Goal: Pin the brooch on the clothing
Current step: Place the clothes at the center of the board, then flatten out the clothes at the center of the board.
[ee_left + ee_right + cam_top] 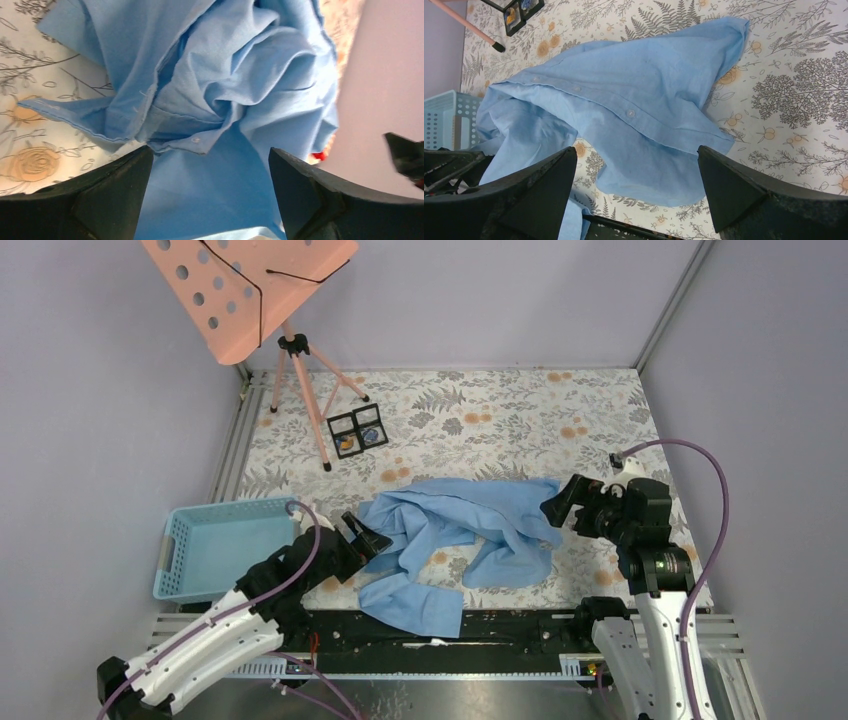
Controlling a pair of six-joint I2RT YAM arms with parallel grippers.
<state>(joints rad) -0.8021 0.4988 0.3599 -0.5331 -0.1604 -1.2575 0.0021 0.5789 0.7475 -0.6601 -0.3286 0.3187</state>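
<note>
Overhead: the crumpled light blue shirt [460, 530] lies on the near half of the floral desk [600, 410], between the left jaws and right jaws, both wide and empty. Left wrist: jaws frame bunched folds. Right wrist: jaws frame the shirt's buttoned edge.

Light blue shirt [470, 525] on a floral-patterned (grey ferns, orange blooms) tablecloth [520, 415].

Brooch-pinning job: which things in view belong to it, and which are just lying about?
Belongs: light blue shirt; black compartment tray holding small orange and blue pieces, possibly brooches; left gripper and right gripper, both open.
Lying about: light blue plastic basket; pink music stand.
</note>
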